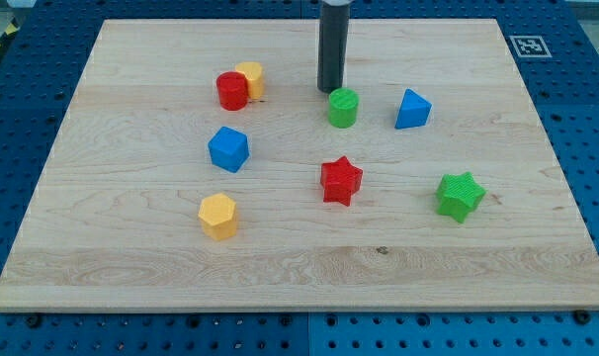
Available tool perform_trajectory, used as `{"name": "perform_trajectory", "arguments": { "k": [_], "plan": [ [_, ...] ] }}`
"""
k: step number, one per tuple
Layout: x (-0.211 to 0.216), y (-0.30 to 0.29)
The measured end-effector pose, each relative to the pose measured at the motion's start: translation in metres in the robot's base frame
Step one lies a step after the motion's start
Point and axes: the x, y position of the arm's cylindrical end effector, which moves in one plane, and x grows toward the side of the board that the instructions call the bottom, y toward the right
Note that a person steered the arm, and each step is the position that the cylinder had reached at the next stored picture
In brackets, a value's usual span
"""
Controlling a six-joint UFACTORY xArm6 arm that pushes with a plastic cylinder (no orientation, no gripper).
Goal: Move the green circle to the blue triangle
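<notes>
The bench (299, 267), a pale wooden board, fills most of the frame over a blue pegboard (13, 336). The rod (333, 44) comes down from the top centre; there is no claw on this arm, so nothing opens or clamps. My tip (329, 90) rests on the board just above and slightly left of the green circle (343, 108), close to it or perhaps touching; I cannot tell which.

The green circle sits just above the frame's centre, with the blue triangle (412, 109) near on its right, a clear gap between them.

Other blocks, all apart from this pair: a green star (460, 195) at right, a red star (340, 181) below centre, a blue cube (228, 149) left of centre, a yellow hexagon (218, 216) lower left, and a red cylinder (231, 91) touching a yellow block (250, 78) at upper left.

The circle looks like a small, stiff, light plastic piece that should slide easily on smooth wood. Being round, it will likely roll off an off-centre push, so I judge contact belongs squarely on its left side, in line with the triangle.
</notes>
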Motion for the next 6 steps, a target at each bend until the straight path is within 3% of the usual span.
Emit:
{"name": "perform_trajectory", "arguments": {
  "k": [2, 5, 6],
  "plan": [
    [0.032, 0.034],
    [0.068, -0.028],
    [0.092, -0.022]
  ]
}}
